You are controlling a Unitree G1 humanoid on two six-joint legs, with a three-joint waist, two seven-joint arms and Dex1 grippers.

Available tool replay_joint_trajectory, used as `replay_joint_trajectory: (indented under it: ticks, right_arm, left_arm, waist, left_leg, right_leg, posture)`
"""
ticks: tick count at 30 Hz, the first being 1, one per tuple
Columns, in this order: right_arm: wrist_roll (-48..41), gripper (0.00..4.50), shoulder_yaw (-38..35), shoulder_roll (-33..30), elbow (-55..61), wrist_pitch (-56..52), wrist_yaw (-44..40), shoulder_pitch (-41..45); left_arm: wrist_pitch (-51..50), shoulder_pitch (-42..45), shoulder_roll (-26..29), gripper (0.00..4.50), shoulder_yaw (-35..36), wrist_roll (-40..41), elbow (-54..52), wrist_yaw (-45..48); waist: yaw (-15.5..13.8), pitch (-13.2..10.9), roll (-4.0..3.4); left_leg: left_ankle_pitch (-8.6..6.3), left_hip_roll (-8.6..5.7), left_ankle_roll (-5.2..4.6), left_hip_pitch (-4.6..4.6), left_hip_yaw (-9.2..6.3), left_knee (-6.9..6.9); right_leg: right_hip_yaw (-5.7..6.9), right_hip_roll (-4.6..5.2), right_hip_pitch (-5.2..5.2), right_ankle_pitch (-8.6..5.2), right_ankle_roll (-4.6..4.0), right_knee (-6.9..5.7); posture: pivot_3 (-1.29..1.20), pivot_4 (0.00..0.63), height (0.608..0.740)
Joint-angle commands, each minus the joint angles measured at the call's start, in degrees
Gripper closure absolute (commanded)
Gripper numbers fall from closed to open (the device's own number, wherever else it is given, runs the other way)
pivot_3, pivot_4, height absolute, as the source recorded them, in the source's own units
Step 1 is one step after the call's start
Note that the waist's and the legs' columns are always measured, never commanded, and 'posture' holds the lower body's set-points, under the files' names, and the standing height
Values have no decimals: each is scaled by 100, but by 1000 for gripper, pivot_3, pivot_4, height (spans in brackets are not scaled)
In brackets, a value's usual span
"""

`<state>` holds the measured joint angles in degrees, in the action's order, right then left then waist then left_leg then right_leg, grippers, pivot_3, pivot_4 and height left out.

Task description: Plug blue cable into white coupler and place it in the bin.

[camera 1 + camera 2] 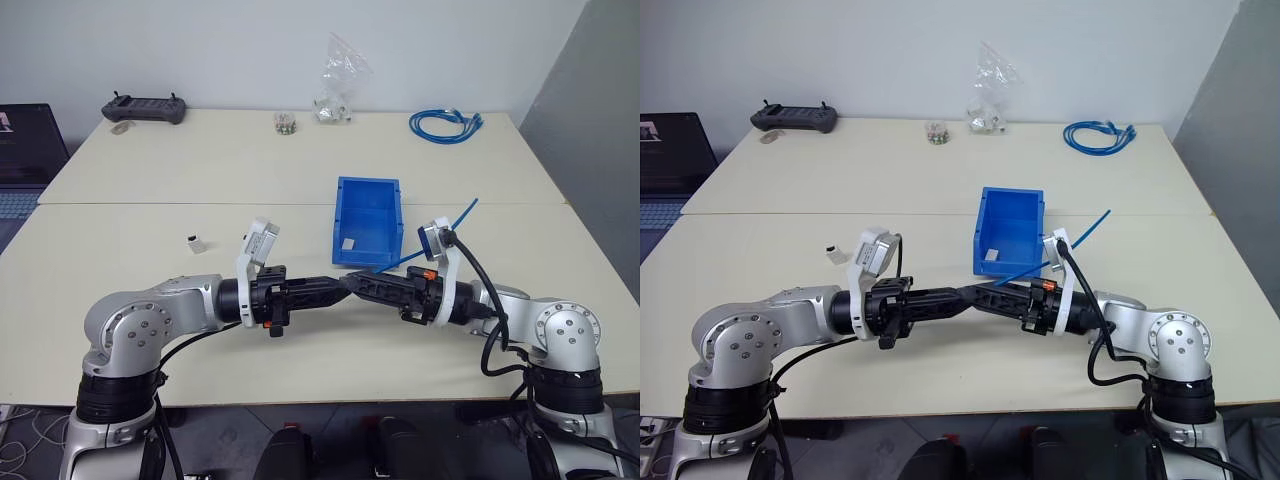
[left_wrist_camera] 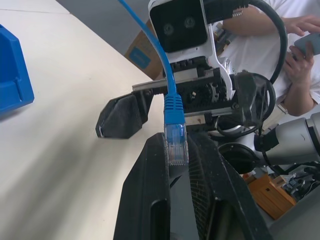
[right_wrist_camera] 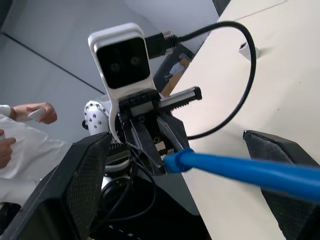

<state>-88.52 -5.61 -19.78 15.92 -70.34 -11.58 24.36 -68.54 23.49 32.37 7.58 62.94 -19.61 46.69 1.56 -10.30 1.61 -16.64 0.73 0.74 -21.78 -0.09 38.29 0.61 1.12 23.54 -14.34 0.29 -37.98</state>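
Observation:
My left gripper (image 1: 340,282) is shut on the clear plug end (image 2: 175,142) of the blue cable (image 1: 455,220), above the near table. The cable runs up and to the right past my right wrist. My right gripper (image 1: 368,287) faces the left one tip to tip. It is open, and its fingers (image 3: 85,170) stand wide on either side of the cable (image 3: 250,172) without touching it. The white coupler (image 1: 196,242) lies on the table to the left, apart from both grippers. The bin (image 1: 368,181) stands just behind the grippers.
A small white piece (image 1: 348,243) lies inside the bin. At the table's far edge are a coil of blue cables (image 1: 445,125), a plastic bag (image 1: 340,75), a small jar (image 1: 287,122) and a black controller (image 1: 145,108). A person (image 2: 295,30) stands beside the table.

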Motion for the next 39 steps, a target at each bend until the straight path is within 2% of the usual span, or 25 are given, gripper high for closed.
replay_joint_trajectory:
  ticks: [1,4,16,24,25,27,31,34,37,39]
  right_arm:
    - [-326,735,22,-29,76,181,15,102]
    - [-401,1568,55,-86,96,214,7,75]
    - [-558,4263,161,-190,52,429,166,51]
    - [-665,4273,293,-265,88,527,206,38]
    - [-653,4273,301,-270,80,549,214,49]
    - [-596,4273,299,-275,29,591,222,95]
    - [-412,4273,298,-349,-110,595,95,194]
    - [-220,4273,285,-429,-290,587,-64,290]
    - [25,4273,261,-515,-511,585,-315,418]
    - [183,4273,252,-551,-636,584,-479,484]
  left_arm:
    - [54,170,53,4273,26,147,6,5]
    - [63,228,20,4273,26,133,69,-23]
    - [119,219,34,4273,-45,112,52,4]
    - [172,296,14,4273,-62,9,125,-84]
    - [133,276,40,3571,-66,67,81,-40]
    - [171,187,179,3119,-121,49,-96,146]
    - [752,-251,864,2360,-491,-607,-570,865]
    - [1189,-727,1264,1764,-495,-1004,-822,1029]
    - [1671,-1438,1468,1129,-220,-1512,-1098,754]
    - [2068,-1894,1410,742,-9,-2020,-1249,288]
  waist:
    - [0,0,0]
    - [-1,0,0]
    - [-1,0,0]
    - [-1,0,0]
    - [-1,0,0]
    - [-1,0,0]
    - [24,0,0]
    - [23,-1,-1]
    - [11,-1,-2]
    - [5,-2,-3]
  left_leg:
    - [0,0,0,-1,0,0]
    - [0,-2,0,-2,2,0]
    - [0,-1,0,-2,2,-1]
    - [0,-1,0,-3,3,-2]
    - [0,-1,0,-3,3,-3]
    - [0,-1,0,-3,2,-4]
    - [0,0,0,-3,8,-10]
    - [0,0,0,-2,14,-17]
    - [0,4,0,-9,14,-19]
    - [0,2,0,-13,15,-20]
  right_leg:
    - [0,0,0,0,0,0]
    - [-1,1,0,0,0,1]
    - [-2,1,2,0,0,1]
    - [-2,2,3,0,1,3]
    - [-2,2,3,0,1,3]
    - [-2,2,3,0,1,3]
    - [-7,1,8,0,0,5]
    - [-12,1,14,-1,-1,6]
    - [-12,1,22,-2,-3,8]
    - [-13,3,26,-2,-3,6]
  posture:
    - [0,150,740]
    - [0,150,740]
    - [0,150,740]
    - [0,150,740]
    - [0,150,740]
    - [0,150,740]
    - [0,150,740]
    - [0,150,740]
    - [0,150,740]
    - [0,150,740]
